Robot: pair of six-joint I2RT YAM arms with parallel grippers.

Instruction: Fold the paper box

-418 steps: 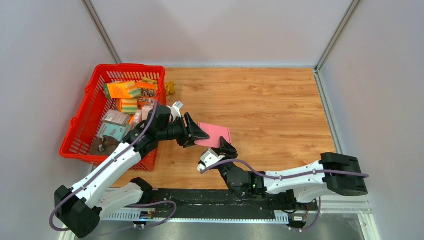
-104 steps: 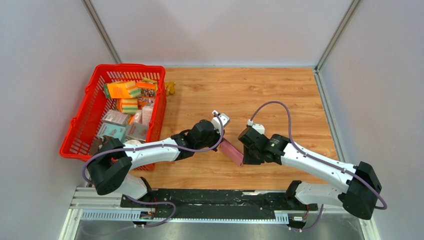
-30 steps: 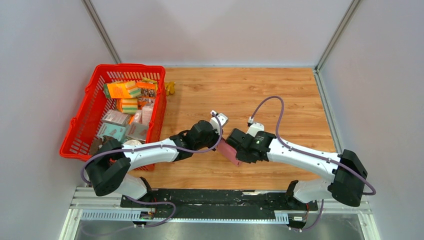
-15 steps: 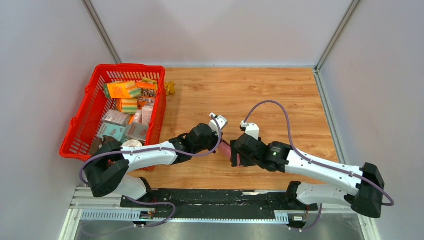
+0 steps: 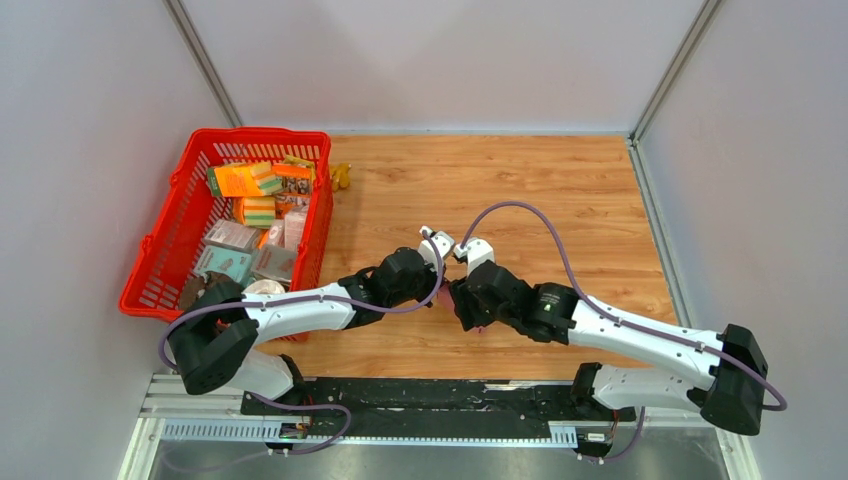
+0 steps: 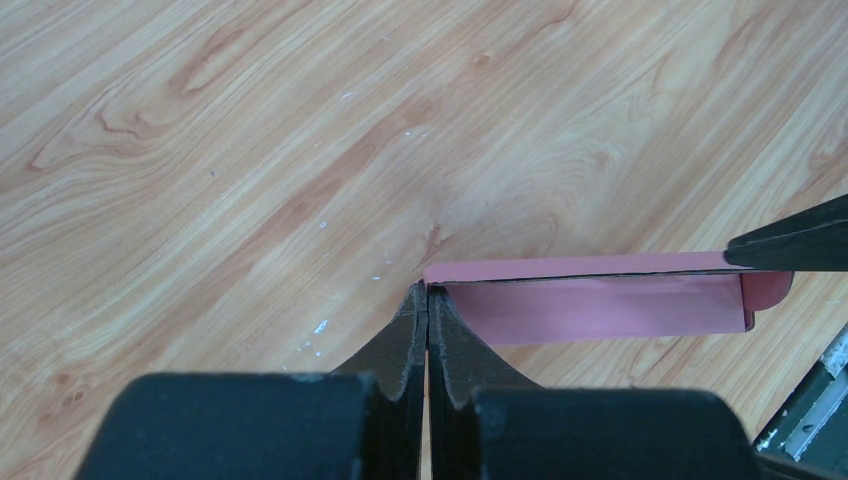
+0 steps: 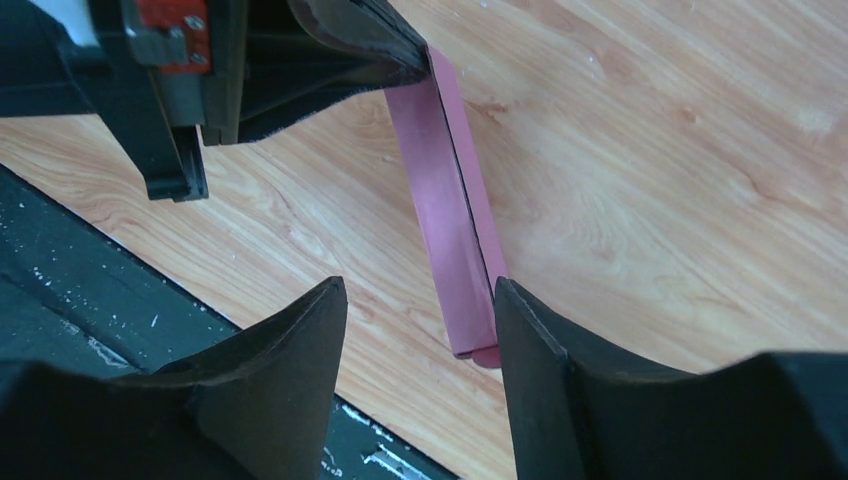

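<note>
The left gripper [image 6: 428,300] has its jaws pinched tight on one end of the paper box [image 6: 600,305], a flattened pink strip over the wooden desk [image 6: 230,150]. The right gripper [image 7: 418,290] has its jaws spread apart, and the box's other end lies between them.

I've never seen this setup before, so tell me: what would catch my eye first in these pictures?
A narrow pink thin-cardboard box at front centre: the left gripper is shut on one end, while the right gripper stands open around the other. At the far left sits a red plastic basket of printed packages.
</note>
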